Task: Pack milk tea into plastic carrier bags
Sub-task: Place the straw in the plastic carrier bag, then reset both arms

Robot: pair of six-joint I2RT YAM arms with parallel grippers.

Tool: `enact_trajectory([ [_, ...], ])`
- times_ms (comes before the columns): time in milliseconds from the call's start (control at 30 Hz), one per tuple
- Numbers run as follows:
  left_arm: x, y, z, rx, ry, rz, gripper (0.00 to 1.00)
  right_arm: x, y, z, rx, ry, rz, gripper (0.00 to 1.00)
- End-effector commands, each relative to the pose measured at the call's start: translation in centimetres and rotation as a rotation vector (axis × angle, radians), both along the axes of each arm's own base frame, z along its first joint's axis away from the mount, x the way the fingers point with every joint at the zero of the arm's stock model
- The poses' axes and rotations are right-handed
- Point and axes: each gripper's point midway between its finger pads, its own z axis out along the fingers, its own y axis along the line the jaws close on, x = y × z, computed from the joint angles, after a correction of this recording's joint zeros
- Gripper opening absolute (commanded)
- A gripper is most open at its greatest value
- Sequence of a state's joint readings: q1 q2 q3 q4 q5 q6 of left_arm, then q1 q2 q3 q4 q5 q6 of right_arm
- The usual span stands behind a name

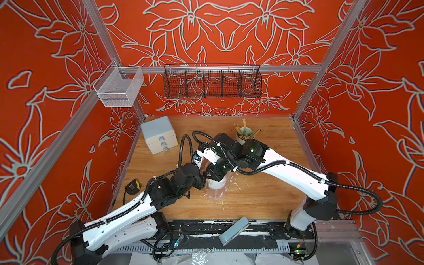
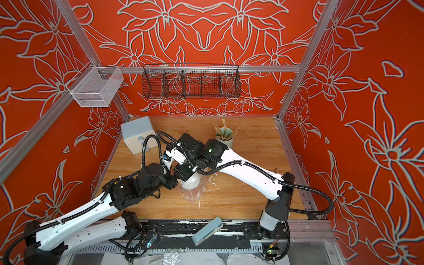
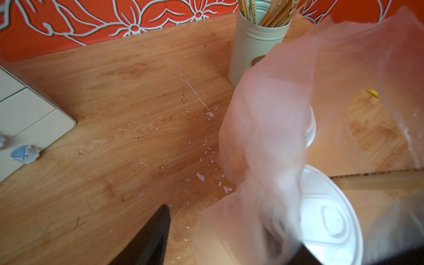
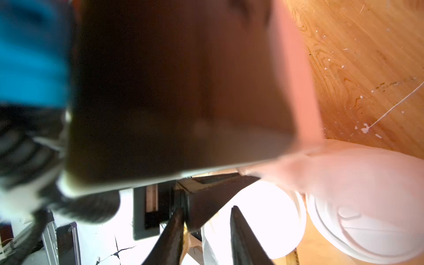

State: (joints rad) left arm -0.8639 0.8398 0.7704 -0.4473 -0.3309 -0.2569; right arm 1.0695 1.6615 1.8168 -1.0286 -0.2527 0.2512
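The two tall paper cups with white dome lids [image 3: 330, 220] are standing upright and side by side near the middle of the scuffed wooden tabletop [image 3: 114, 137]. The thin transparent crinkly plastic bag [image 3: 270, 128] is wrapping around them, with its film rising loose above the lids. In both top views the arms are meeting right over this bundle. The left gripper [image 1: 202, 183] is sitting at the bundle's side toward the white drawer box [image 1: 158, 133], and the right gripper [image 4: 207, 208] is hanging just above the lids, so neither is clearly the nearer. The cups' long axis is running straight up toward the fingers, so any lift would, I judge, be going along that axis by the film rather than by the cups themselves. In the left wrist view the left fingers [image 3: 158, 229] are standing wide apart, with blurred film draping across the gap and the nearer lid just beyond; they are gripping nothing that I can make out. In the right wrist view the right fingers [image 4: 241, 234] are parted too, though less widely, and are pointing down beside the lids. Whether a fold of film is lying between them is too washed out to tell.
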Motion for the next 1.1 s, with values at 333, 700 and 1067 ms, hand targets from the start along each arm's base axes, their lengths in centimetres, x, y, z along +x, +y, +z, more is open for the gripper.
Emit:
enact_trajectory([
  [333,0.5,0.6,6.4,-0.096,-0.152,0.022,0.76,0.5,-3.7,3.7,-0.005,-0.13,-0.079,0.52],
  [700,0.9,3.3,9.8,-0.061,-0.273,0.118,0.91,4.0,-9.7,11.1,0.135,-0.438,-0.298,0.72],
  [1067,3.5,11.5,12.6,0.092,-0.419,0.516,0.97,7.8,-25.7,12.6,0.074,-0.761,-0.782,0.97],
])
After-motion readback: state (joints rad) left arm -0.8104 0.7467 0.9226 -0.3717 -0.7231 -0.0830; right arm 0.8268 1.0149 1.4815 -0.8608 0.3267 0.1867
